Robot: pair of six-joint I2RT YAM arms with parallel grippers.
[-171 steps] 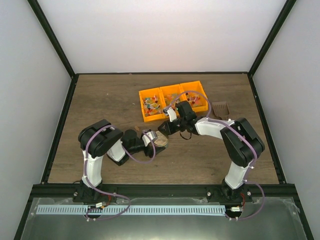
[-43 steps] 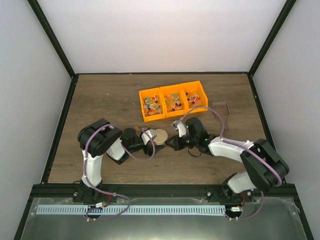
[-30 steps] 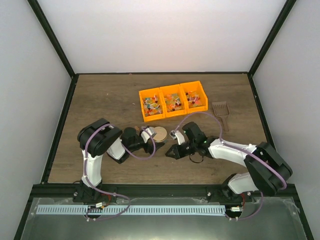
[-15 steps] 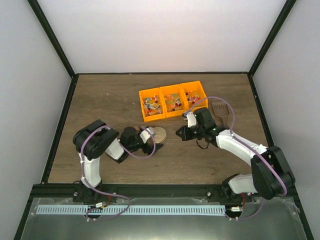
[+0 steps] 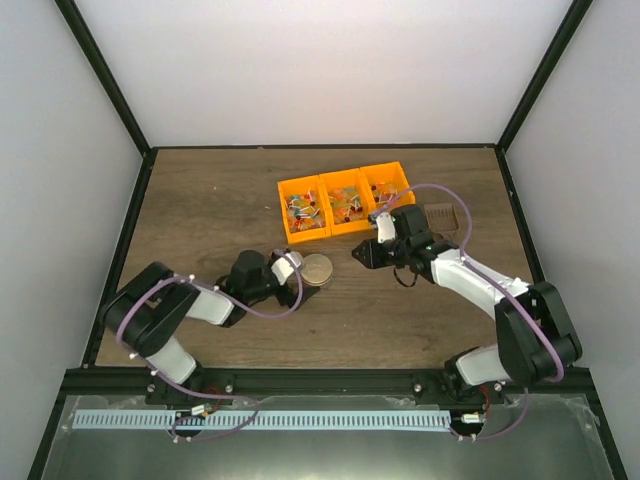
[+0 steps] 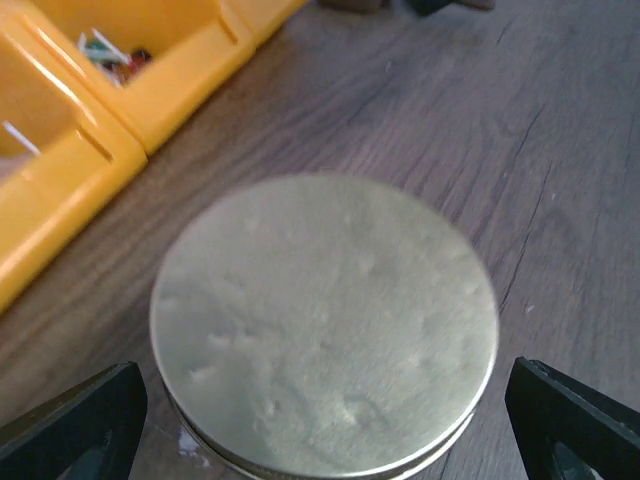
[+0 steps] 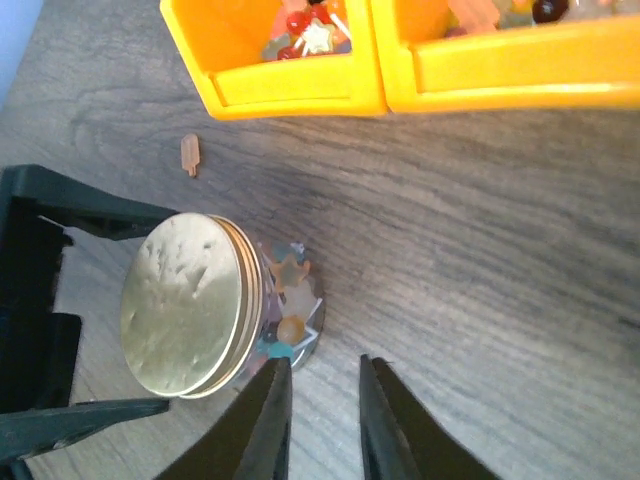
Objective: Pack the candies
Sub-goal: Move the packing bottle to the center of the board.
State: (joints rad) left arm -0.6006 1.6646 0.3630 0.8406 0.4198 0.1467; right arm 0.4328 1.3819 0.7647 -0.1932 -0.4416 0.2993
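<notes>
My left claw stands wide either side of the lidded jar of candies on the table; my right claw, narrow and empty, hangs near it.

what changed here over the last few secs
The left end effector opened and let go of the lidded jar, its elbow swinging out to the left. The right end effector backed away from the jar to the right, in front of the orange bins. The bins stayed put.

jar mid-table, orange bins just behind, free wood l of bins
</notes>
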